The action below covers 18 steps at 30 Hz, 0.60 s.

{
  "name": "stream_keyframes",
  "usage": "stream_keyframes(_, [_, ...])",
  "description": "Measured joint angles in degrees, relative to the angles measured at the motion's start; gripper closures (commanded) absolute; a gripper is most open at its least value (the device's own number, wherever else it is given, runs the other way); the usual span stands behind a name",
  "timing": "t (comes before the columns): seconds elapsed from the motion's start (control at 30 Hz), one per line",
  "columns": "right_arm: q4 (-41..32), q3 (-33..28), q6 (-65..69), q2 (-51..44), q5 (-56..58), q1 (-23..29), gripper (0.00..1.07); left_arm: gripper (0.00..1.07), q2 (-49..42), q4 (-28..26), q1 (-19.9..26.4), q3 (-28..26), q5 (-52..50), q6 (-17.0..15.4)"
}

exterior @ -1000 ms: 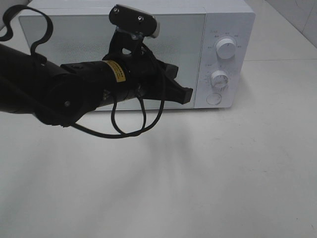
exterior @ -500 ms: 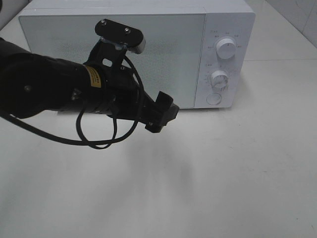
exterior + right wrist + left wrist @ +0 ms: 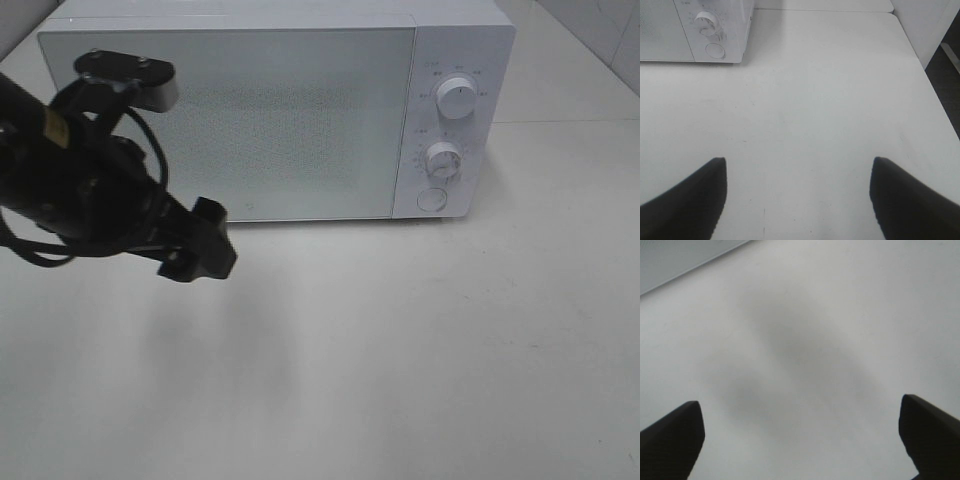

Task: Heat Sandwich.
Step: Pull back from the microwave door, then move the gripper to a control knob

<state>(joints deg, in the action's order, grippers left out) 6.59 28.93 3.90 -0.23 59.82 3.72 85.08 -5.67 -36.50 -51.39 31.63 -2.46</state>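
Microwave [image 3: 270, 110] stands at the back of the white tabletop [image 3: 400, 340], its door [image 3: 230, 120] shut, with two knobs [image 3: 457, 98] and a round button [image 3: 432, 199] on its right-hand panel. The left tool [image 3: 205, 252] hangs over the tabletop in front of the microwave's left part, fingers [image 3: 675, 440] spread wide and holding nothing. The right tool [image 3: 797, 195] is likewise spread and empty above bare tabletop, off to the microwave's right. The sandwich shows in no view, so I cannot tell where it is.
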Motion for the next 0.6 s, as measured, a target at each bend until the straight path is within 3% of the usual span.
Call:
stream_keyframes(0.23, [0.0,0.0,0.0,0.0,0.0,0.0,0.31,0.07,-4.87,-0.06,7.79,0.0,9.8,-0.4])
stream_keyframes(0.6, [-0.06,0.0,0.0,0.0,0.0,0.0,0.31,0.07,-14.55,0.34,26.01,0.0,22.63,-0.57])
